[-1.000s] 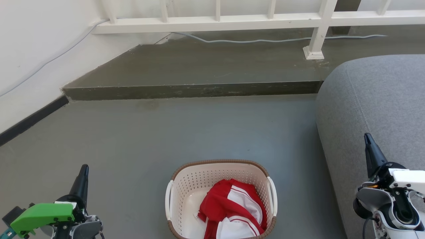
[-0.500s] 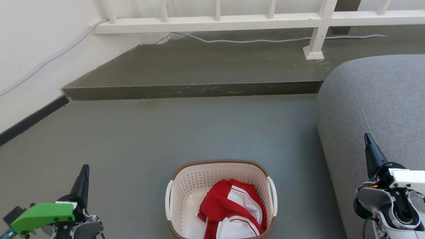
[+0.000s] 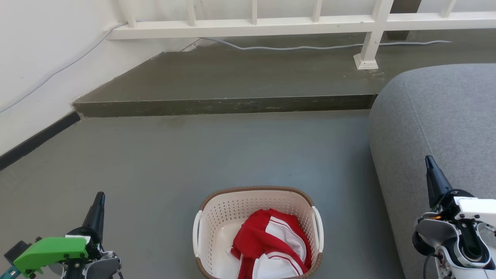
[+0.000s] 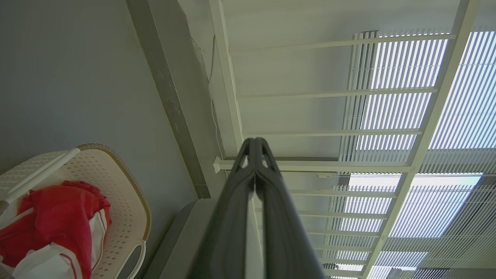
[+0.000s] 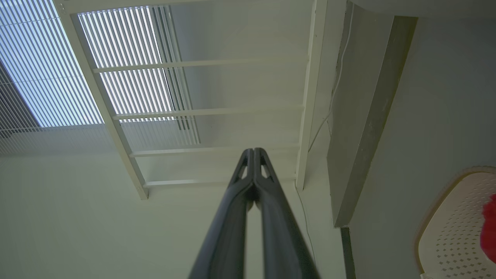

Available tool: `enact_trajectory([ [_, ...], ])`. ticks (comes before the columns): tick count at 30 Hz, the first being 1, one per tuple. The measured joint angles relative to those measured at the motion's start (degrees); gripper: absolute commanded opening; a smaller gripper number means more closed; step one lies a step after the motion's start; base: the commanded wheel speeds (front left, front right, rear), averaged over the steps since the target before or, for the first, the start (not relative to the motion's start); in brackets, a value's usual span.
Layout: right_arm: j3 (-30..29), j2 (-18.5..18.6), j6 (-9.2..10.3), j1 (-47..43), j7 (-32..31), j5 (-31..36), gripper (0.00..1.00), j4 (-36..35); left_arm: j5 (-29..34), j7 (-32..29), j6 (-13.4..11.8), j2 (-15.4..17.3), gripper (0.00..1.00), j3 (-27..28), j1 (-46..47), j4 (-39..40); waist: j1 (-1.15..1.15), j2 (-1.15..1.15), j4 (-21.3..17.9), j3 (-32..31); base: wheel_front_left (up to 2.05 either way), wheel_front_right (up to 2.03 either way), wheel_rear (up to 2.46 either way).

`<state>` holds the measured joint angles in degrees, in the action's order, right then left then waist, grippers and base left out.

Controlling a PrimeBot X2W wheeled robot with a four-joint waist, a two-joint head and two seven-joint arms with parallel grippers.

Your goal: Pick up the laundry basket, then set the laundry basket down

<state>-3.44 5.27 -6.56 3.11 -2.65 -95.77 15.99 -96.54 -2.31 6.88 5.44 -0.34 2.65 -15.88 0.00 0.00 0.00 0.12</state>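
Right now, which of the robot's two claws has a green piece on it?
The left gripper, lower left in the head view: a green block sits at its base. The right gripper, beside the grey sofa, carries a white housing.

The laundry basket [image 3: 252, 209], its near rim cut off by the head view's bottom edge; a red-and-white garment [image 3: 267, 240] hides much of its bottom. At right, the gray sofa [image 3: 438, 116] runs out of the picture; the far white railing [image 3: 248, 27] is cropped at the top.

The grey floor [image 3: 193, 155] carries the laundry basket [image 3: 255, 188] — a grey sofa [image 3: 445, 116] stands near.
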Motion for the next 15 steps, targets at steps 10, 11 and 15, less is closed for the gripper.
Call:
enact_trajectory([
  [10,-0.05,-0.02,0.00,0.01,-0.01,0.00,0.00,-0.01,0.00,0.00,0.00,-0.13,0.00,0.04,0.00,0.01,0.00,0.00,0.00,0.01,0.00,0.00,0.00],
  [11,-0.05,-0.03,0.00,0.01,-0.03,0.00,0.00,-0.01,0.00,0.00,0.00,-0.14,0.00,0.04,0.00,0.01,0.00,0.00,0.00,0.01,0.00,0.00,0.00],
  [15,-0.09,-0.05,0.00,0.01,-0.42,0.00,0.00,-0.01,0.00,-0.02,0.00,-0.19,0.00,0.07,0.01,0.02,0.00,0.00,0.00,0.01,0.00,0.00,0.00],
])
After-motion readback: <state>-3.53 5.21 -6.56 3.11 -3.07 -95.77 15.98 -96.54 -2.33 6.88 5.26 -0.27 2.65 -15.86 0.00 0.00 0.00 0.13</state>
